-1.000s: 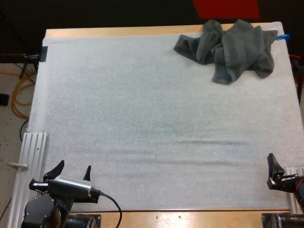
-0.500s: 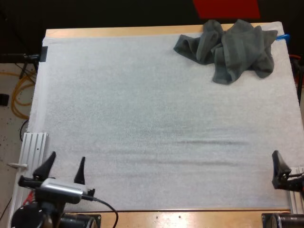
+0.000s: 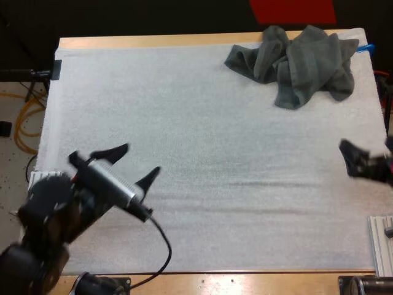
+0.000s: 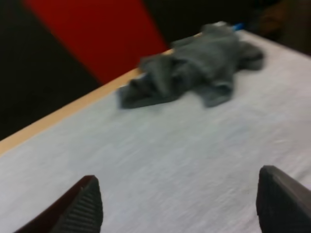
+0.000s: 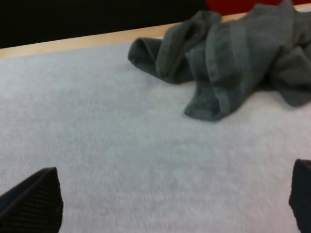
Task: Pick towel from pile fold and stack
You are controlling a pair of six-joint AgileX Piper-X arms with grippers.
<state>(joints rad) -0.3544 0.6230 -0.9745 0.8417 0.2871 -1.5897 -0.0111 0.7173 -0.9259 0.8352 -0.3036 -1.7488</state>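
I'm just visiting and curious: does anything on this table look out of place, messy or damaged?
Only the dark grey-green towel looks untidy: a crumpled heap at the far right corner of the white mat. A faint crease crosses the mat's middle. Nothing looks spilled or damaged.

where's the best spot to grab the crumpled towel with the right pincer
Probably the loose flap of the crumpled towel that sticks out toward the near side. It juts clear of the bulk, so the open right pincer can come from the near side.
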